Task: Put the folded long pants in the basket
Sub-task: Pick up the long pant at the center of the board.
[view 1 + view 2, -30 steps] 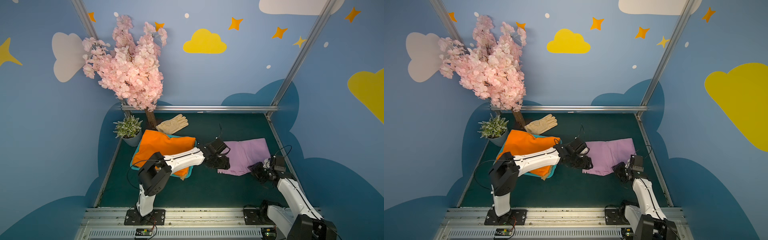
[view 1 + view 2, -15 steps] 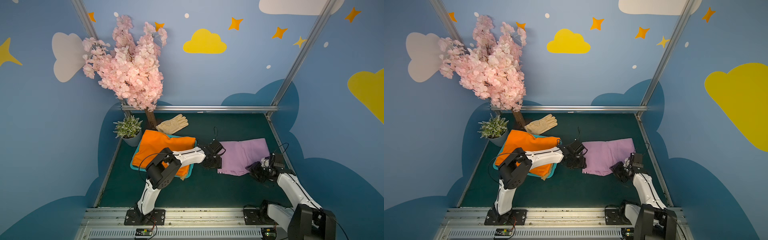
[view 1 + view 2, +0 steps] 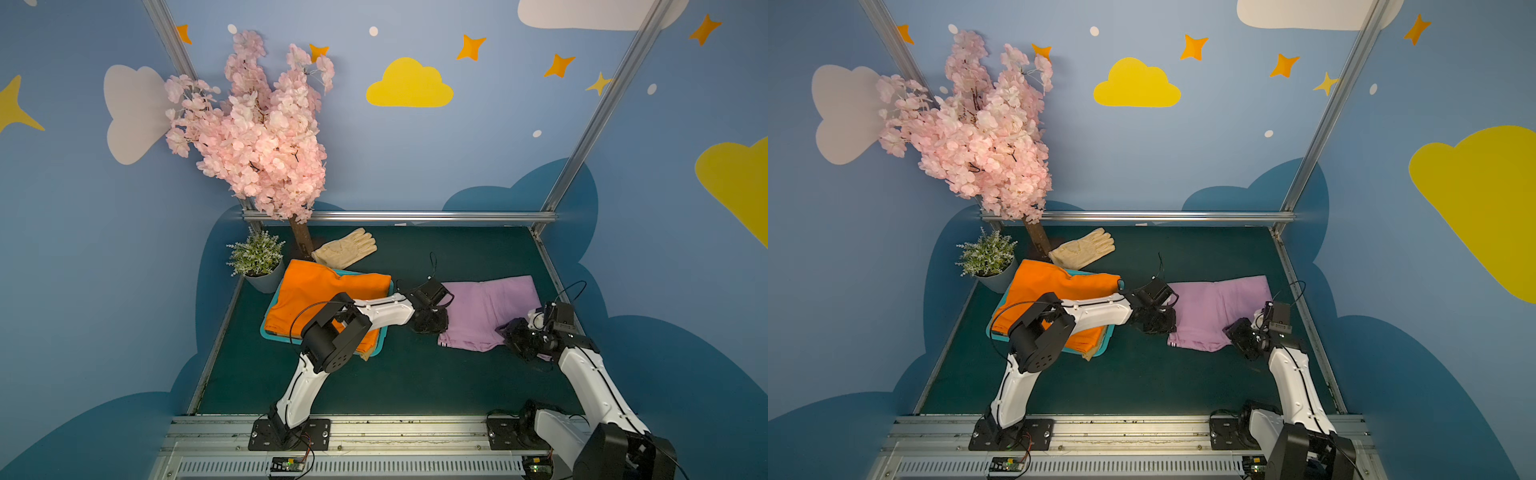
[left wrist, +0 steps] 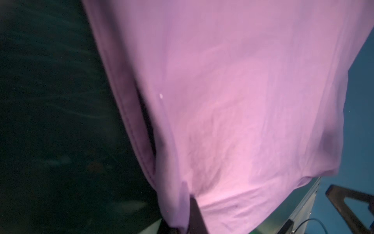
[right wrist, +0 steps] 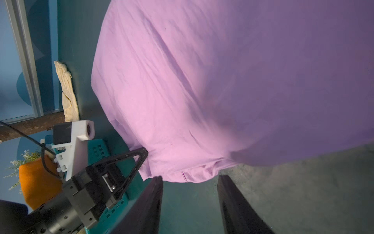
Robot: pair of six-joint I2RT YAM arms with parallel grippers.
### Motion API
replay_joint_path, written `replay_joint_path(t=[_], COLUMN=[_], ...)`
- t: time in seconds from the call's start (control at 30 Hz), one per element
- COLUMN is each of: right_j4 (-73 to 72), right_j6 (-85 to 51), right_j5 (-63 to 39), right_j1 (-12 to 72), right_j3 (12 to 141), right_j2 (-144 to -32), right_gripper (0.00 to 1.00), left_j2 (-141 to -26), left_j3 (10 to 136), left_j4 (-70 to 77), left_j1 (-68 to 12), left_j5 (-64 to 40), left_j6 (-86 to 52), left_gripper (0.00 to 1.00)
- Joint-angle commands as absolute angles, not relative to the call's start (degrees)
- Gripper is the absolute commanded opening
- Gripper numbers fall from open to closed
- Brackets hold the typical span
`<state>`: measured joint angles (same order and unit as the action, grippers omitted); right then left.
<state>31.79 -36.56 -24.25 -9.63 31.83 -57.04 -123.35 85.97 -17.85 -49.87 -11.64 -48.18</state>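
The lilac long pants (image 3: 490, 309) (image 3: 1217, 309) lie flat on the green table, right of the basket. My left gripper (image 3: 432, 322) (image 3: 1158, 322) (image 4: 186, 218) is shut on their left edge, and a pinched fold of lilac cloth (image 4: 242, 101) shows between the jaws. My right gripper (image 3: 509, 330) (image 3: 1235, 330) (image 5: 190, 179) stands open at the pants' near right corner, the hem (image 5: 192, 174) just at its fingertips. The teal basket (image 3: 268, 334) (image 3: 1109, 337) (image 5: 97, 147) holds the orange pants (image 3: 328, 297) (image 3: 1059, 291) on top, with a tan edge (image 3: 365, 355) under them.
A cream glove (image 3: 345, 249) lies behind the basket beside the trunk of the pink blossom tree (image 3: 262, 137). A small potted plant (image 3: 257, 259) stands at the table's left edge. A metal rail (image 3: 399, 216) bounds the back.
My left gripper has shut on the lilac pants' left edge and its elbow has swung in. My right gripper has crept closer to the pants' near right corner.
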Motion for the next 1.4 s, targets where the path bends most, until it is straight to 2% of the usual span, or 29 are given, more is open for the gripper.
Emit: replay_joint_path(t=[0.0, 0.33, 0.4, 0.57, 0.8, 1.0, 1.2, 1.27, 1.37], right_j4=[35.11, 35.01, 34.3, 30.92, 28.19, 25.75, 23.62, 22.68, 23.04], right_j6=[-34.55, -30.49, -29.93, -32.03, -31.62, -31.73, -31.15, -31.03, -30.46], right_j5=[-21.38, -18.71, -15.81, -19.58, -16.55, -18.83, -22.93, -25.14, -27.58], right_j1=[-10.06, -11.07, -11.83, -15.05, -16.07, -16.89, -16.6, -16.13, -15.77], right_j3=[33.74, 43.08, 44.47, 44.99, 42.59, 41.08, 40.57, 40.51, 41.35], right_j2=[-57.65, -69.61, -73.4, -82.27, -82.21, -85.61, -89.02, -90.87, -92.68], right_gripper=[0.53, 0.57, 0.58, 0.57, 0.58, 0.59, 0.54, 0.47, 0.31], left_j2=[-123.62, -114.52, -113.55, -113.66, -115.15, -115.42, -115.99, -115.93, -115.96], left_j3=[87.35, 86.15, 84.68, 83.69, 84.55, 84.37, 85.59, 85.91, 86.02], left_j4=[-27.81, -44.67, -45.08, -44.21, -43.84, -42.66, -42.46, -42.39, -42.28], left_j1=[-49.28, -44.4, -43.2, -42.28, -42.28, -42.28, -42.25, -42.28, -42.28], left_j5=[-4.48, 8.45, 8.55, 6.98, 6.16, 4.94, 4.07, 3.96, 3.56], left_j6=[-44.17, -32.46, -31.96, -30.72, -30.45, -30.51, -29.58, -29.55, -29.54], left_gripper=[0.02, 0.02, 0.02, 0.02, 0.02, 0.02, 0.02, 0.02, 0.02])
